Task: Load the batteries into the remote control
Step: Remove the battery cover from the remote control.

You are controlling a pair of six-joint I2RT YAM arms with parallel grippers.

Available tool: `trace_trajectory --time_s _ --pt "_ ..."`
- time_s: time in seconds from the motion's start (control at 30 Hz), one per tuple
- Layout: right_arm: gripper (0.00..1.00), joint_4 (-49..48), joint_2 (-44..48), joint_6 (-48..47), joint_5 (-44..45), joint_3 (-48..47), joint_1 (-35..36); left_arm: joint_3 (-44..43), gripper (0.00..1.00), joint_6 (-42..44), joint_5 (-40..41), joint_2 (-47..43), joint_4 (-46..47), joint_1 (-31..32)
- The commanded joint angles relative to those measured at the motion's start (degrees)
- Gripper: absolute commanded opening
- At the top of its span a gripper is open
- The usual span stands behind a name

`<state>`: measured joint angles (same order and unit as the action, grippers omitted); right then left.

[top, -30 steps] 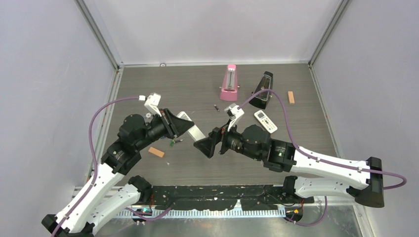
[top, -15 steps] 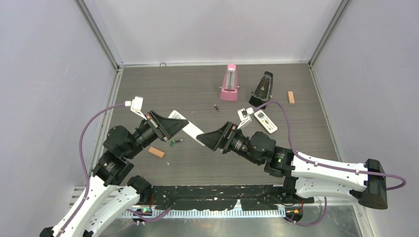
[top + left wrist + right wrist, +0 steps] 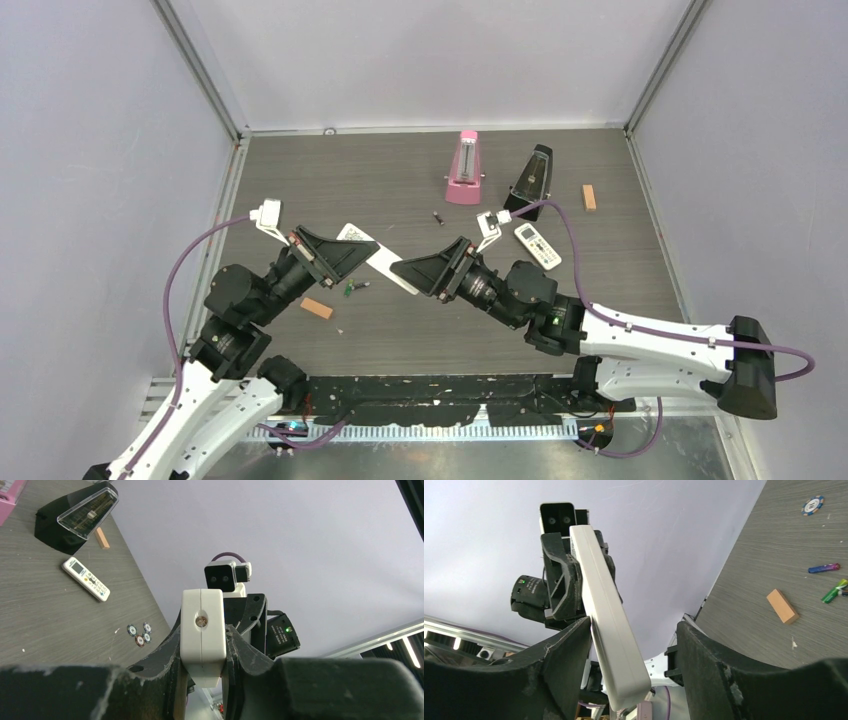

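- Two end effectors, one remote control (image 3: 609,630): I have it lifted off the counter (image 3: 330,180), slanting between my arms.
- My left end effector (image 3: 202,652) is clamped narrow on one end of it; the left wrist view shows both fingers pressed against its sides.
- My right end effector (image 3: 636,655) straddles the other end with jaws wide. The remote sits just beside one finger and there is a clear gap to the other, so no grip on this side.
- Remote's narrow edge faces the right wrist camera. Can't tell from any view whether the battery cover is on or off.
- Batteries (image 3: 352,288) lie on the counter, below the raised remote and near my left arm. The right wrist view shows a bluish-purple one (image 3: 824,568) and a green one (image 3: 835,591) a little apart.
- One more small dark cylinder (image 3: 438,217) lies farther back, near the pink metronome (image 3: 464,168); too small to identify.
- Orange block (image 3: 316,308) is just beside the batteries, not touching them.
- Black metronome (image 3: 531,182) stands beside the pink one, with a broader white remote (image 3: 537,246) in front of it.
- Second small wooden block (image 3: 589,197) sits to the right of the black metronome.
- Four poker chips (image 3: 139,634) lie clustered on the counter.
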<state>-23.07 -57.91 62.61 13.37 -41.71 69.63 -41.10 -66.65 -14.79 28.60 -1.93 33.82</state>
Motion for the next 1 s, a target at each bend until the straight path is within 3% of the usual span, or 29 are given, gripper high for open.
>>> trace_trajectory --time_s 0.0,0.17,0.47,0.77,0.97 --pt "0.65 -4.91 -0.72 1.81 -0.2 -2.53 0.07 0.16 0.0 -1.94 -0.71 -0.91 5.25 -0.2" --pt "0.61 -6.03 -2.04 3.09 -0.51 -1.84 0.07 0.6 0.0 -3.33 -0.39 -1.26 5.84 -0.18" --pt "0.46 -8.7 -1.87 4.4 -0.14 2.82 0.07 -0.18 0.0 -4.87 3.97 -2.54 6.34 -0.19" --pt "0.26 -9.97 -1.57 3.66 -0.81 4.68 0.06 1.51 0.0 -5.77 8.5 -5.0 9.23 -0.22" --pt "0.08 -11.9 0.17 3.86 1.5 7.42 0.02 2.01 0.0 -7.49 14.19 -7.32 6.21 -0.19"
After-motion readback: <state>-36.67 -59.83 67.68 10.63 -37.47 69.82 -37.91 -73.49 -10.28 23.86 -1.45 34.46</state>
